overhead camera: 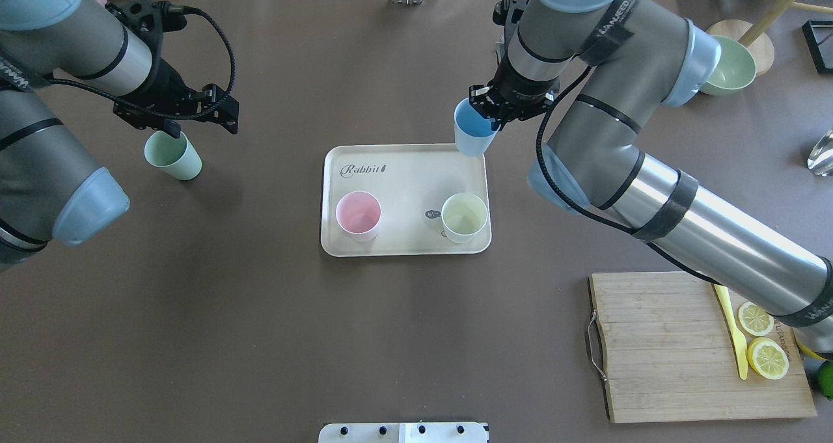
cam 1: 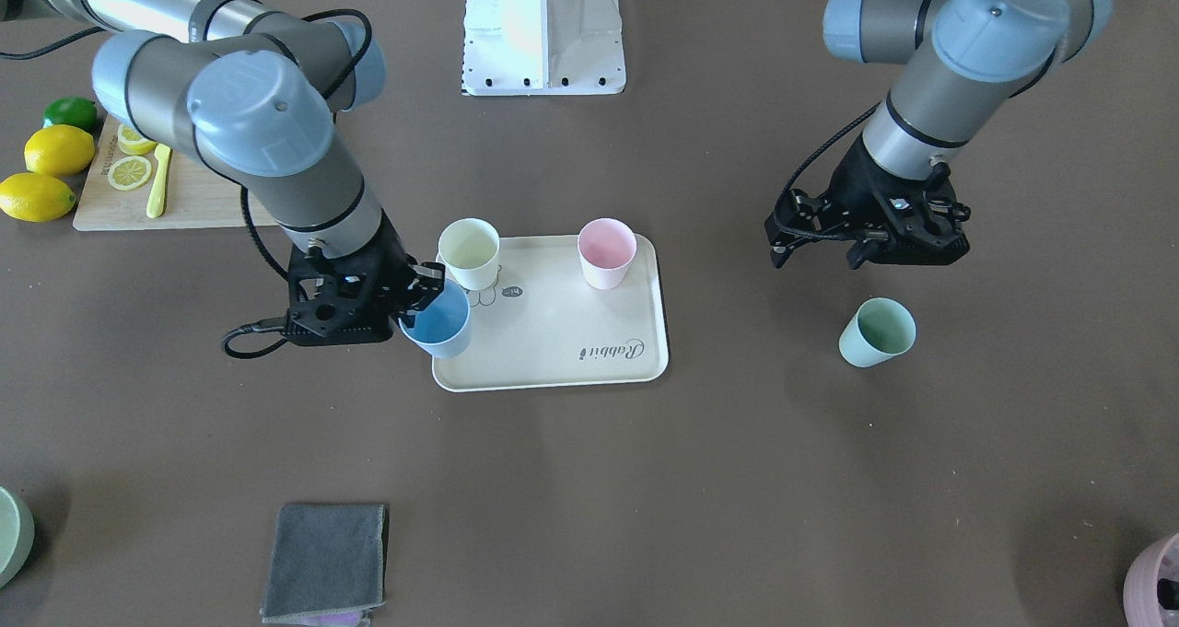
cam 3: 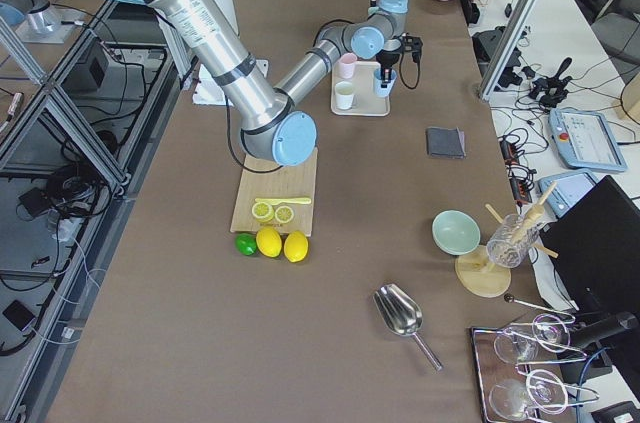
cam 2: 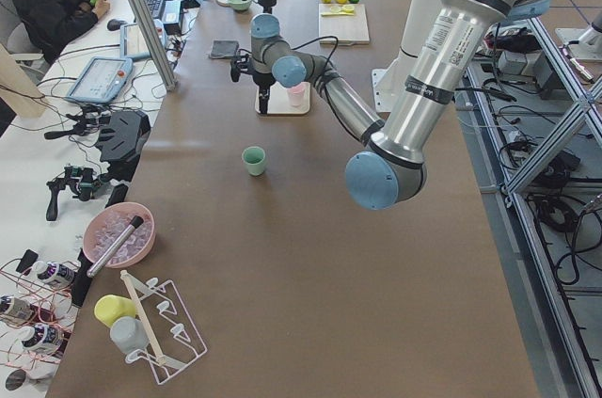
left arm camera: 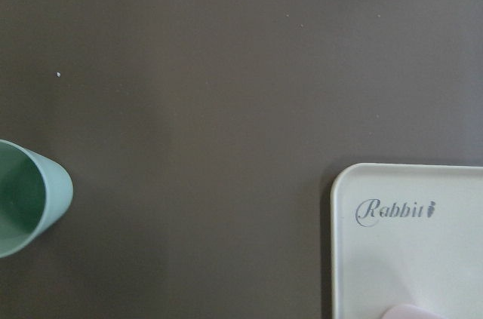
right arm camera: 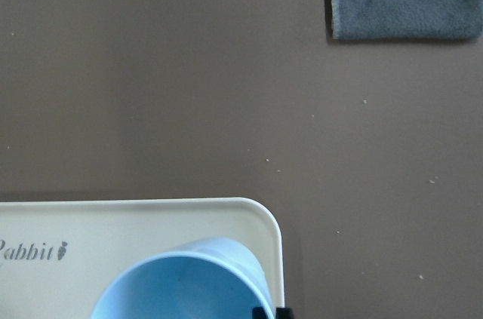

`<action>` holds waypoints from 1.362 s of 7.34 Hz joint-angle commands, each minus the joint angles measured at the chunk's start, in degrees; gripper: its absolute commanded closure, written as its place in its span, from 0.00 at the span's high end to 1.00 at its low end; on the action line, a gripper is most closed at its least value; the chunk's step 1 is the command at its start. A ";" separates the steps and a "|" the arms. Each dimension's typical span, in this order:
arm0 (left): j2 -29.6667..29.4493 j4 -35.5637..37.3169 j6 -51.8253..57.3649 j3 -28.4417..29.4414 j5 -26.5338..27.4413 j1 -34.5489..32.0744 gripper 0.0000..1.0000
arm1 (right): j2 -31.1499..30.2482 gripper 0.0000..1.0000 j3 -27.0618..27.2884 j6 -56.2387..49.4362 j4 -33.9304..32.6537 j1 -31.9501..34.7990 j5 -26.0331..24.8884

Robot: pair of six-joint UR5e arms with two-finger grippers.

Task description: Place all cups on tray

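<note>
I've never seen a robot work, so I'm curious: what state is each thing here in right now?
Blue cup: gripped by right jaws, tilted, at tray corner.
Yellow cup: upright on tray.
Pink cup: upright on tray.
Green cup: upright on table, off tray.
Left jaws: open, empty.

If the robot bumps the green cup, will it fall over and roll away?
It could tip easily: the mint green cup stands on a base narrower than its rim and looks empty, so probably light. On its side, the tapered shape would likely roll in a curve. It looks like matte plastic, so probably wouldn't break.
</note>
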 commanded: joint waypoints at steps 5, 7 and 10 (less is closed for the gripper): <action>1.74 0.06 2.28 -0.05 -1.23 -2.26 0.97 | 0.95 0.00 -8.09 3.01 7.93 -4.67 -3.46; 1.74 0.06 2.28 0.03 -1.14 -2.17 0.97 | 0.78 0.99 -8.18 3.01 8.63 -4.50 -3.55; 6.64 -0.03 11.03 -1.46 -1.23 -5.06 0.97 | 0.61 1.00 -3.55 3.01 6.62 1.02 5.21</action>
